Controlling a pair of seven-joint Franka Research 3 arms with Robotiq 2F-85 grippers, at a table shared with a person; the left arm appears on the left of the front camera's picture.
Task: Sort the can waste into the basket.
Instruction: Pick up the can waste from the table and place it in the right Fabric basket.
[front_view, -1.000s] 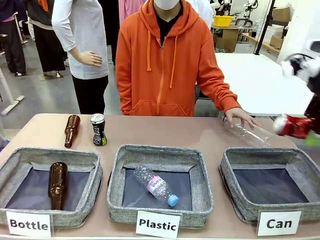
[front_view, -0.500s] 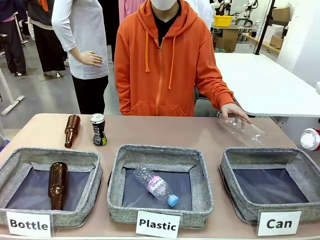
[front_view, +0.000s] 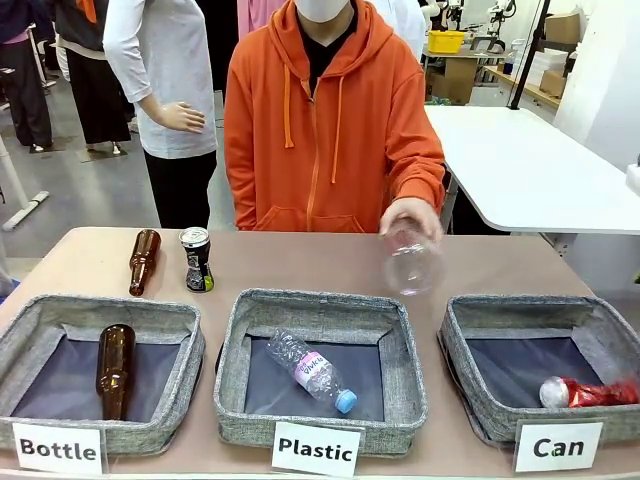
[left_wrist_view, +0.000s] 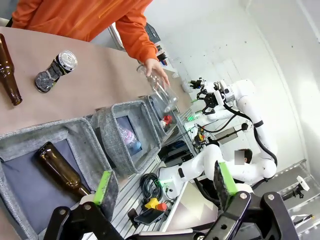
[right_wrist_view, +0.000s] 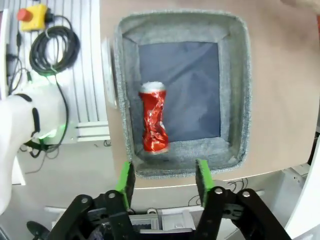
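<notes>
In the front view, the red can is seen lying on its side inside the basket, close to the front wall, so half of the sorting is judged done. The black can stands upright on the table, just beside a brown bottle and well apart from the basket. A plastic bottle is held above the table by a person's hand.

In the left wrist view, the left gripper is shown with its jaws spread wide and nothing between them. The black can is seen far ahead on the table.

In the right wrist view, the right gripper is likewise spread and empty, hung above the basket, with the red can below against one wall.

The black can is judged the next thing to be fetched. It would have to be gripped about its upright body, and the person's hand avoided on the way across.
</notes>
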